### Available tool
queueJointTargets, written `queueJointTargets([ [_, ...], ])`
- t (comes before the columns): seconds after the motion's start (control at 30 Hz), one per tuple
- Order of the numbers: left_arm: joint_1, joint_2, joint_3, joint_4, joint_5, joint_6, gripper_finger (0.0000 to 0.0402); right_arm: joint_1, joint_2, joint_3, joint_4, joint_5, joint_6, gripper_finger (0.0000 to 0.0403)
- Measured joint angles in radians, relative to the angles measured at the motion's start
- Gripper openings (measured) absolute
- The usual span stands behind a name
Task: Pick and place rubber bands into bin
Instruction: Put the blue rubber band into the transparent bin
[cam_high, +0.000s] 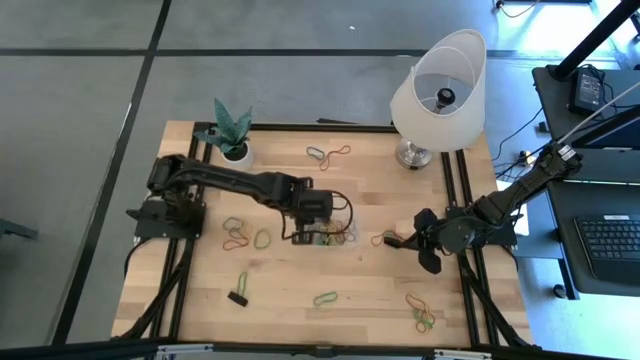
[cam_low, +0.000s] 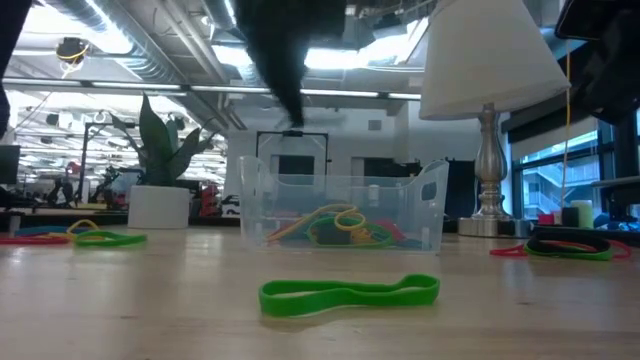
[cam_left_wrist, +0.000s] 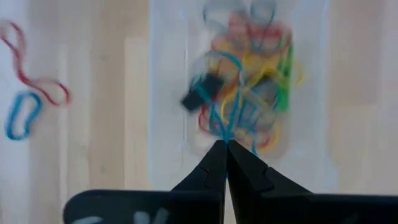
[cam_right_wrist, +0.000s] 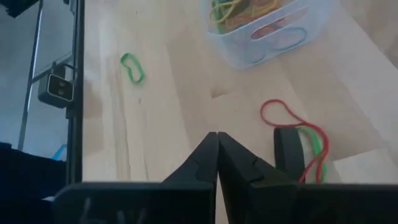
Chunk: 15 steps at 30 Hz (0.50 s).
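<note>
The clear bin (cam_high: 335, 236) (cam_low: 340, 205) sits near the table's middle and holds a tangle of yellow, red, green and blue rubber bands (cam_left_wrist: 249, 81). My left gripper (cam_left_wrist: 224, 144) (cam_high: 315, 222) hovers over the bin, shut, with blue band strands (cam_left_wrist: 227, 121) meeting at its tips. My right gripper (cam_right_wrist: 217, 135) (cam_high: 402, 240) is shut to the right of the bin, above bare wood, beside a red and a green band (cam_right_wrist: 305, 140). Loose bands lie on the table to the left (cam_high: 240, 235), near (cam_high: 325, 298) (cam_low: 350, 293), far (cam_high: 328, 153) and near right (cam_high: 420, 312). My left gripper pinches a blue rubber band (cam_left_wrist: 225, 127) at its fingertips, coming from above and pointing down. The band hangs below the tips over the bin's contents. The picture is blurred, so I cannot tell whether the band touches the pile.
A white lamp (cam_high: 437, 85) stands at the far right corner and a plant in a white pot (cam_high: 232, 140) at the far left. A wide black rubber band lies near left. A wide black rubber band sits by the red band.
</note>
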<state>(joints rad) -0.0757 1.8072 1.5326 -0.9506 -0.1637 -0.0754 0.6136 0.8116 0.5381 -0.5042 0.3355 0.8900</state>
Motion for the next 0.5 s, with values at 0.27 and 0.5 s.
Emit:
queueJointTargets([
  [0.27,0.031,0.000,-0.176,0.232,0.081,0.063,0.0003,0.000,0.000,0.000,0.000,0.088,0.021,0.0014],
  [0.5,0.052,0.000,-0.193,0.238,0.077,0.132,0.0006,-0.003,0.000,0.000,0.000,0.144,0.051,0.0014],
])
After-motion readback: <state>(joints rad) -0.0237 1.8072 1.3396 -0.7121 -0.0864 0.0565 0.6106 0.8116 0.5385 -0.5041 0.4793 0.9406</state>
